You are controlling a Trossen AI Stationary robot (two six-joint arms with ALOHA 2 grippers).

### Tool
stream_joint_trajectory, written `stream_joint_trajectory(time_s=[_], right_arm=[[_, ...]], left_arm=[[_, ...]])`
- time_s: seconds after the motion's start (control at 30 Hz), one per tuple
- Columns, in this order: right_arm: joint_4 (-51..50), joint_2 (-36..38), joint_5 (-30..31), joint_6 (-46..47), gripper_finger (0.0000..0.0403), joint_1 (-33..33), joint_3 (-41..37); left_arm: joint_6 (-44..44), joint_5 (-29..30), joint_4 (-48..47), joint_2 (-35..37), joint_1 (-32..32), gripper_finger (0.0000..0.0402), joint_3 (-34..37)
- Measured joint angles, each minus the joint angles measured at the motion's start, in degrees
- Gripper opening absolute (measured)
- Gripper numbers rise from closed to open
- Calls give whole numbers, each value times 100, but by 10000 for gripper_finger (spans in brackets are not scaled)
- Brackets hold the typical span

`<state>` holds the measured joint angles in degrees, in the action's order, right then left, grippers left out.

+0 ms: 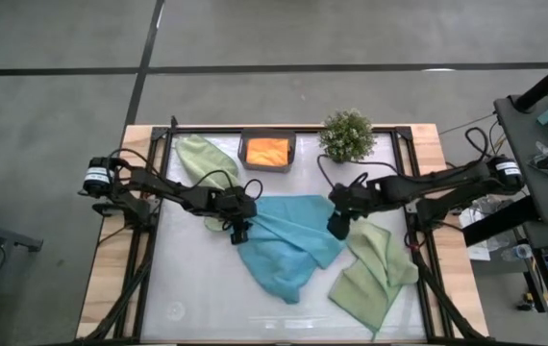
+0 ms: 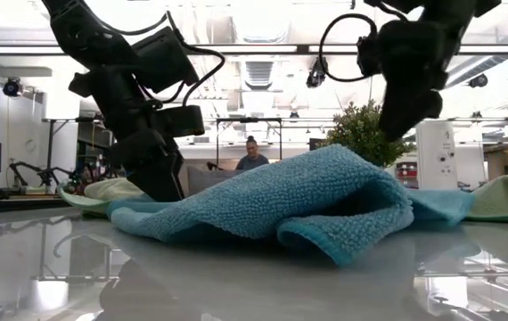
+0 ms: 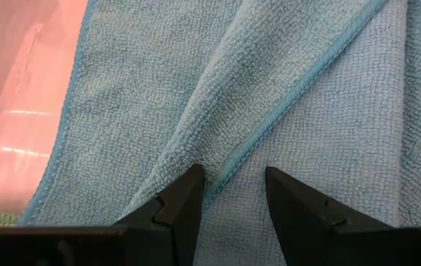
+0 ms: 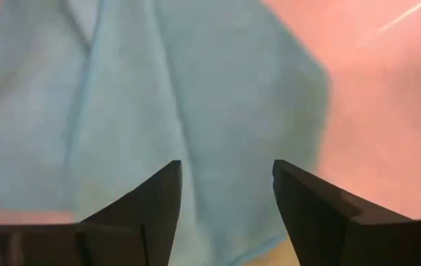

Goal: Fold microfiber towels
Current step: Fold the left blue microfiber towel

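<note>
The blue towel [image 1: 288, 248] lies rumpled mid-table, between a green towel [image 1: 375, 274] and the left gripper [image 1: 238, 229]. That gripper's parted fingers straddle a hemmed fold, nothing pinched. The right gripper [image 1: 337, 227] hovers over the far edge, fingers apart and empty. The cloth looks light, floppy and a bit clingy; I'd grab it by hemmed corners.
</note>
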<state>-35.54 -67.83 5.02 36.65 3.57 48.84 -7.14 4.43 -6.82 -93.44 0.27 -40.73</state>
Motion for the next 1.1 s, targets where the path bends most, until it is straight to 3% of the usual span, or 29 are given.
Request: stream_joint_trajectory(time_s=[0.2,0.6,0.8,1.0,1.1], right_arm=[[97,-393,445,-7,203,-415,-117],[795,-1238,421,-171,183,-828,-452],[919,-1542,406,-226,125,-808,-453],[1140,-1549,398,-297,24,-632,-442],[1266,-1407,298,-273,14,-442,-382]], left_arm=[[4,-2,-95,26,2,137,4],[4,19,-76,21,2,137,11],[35,32,22,21,2,137,20],[46,38,59,19,2,137,22],[48,39,75,17,2,137,22]])
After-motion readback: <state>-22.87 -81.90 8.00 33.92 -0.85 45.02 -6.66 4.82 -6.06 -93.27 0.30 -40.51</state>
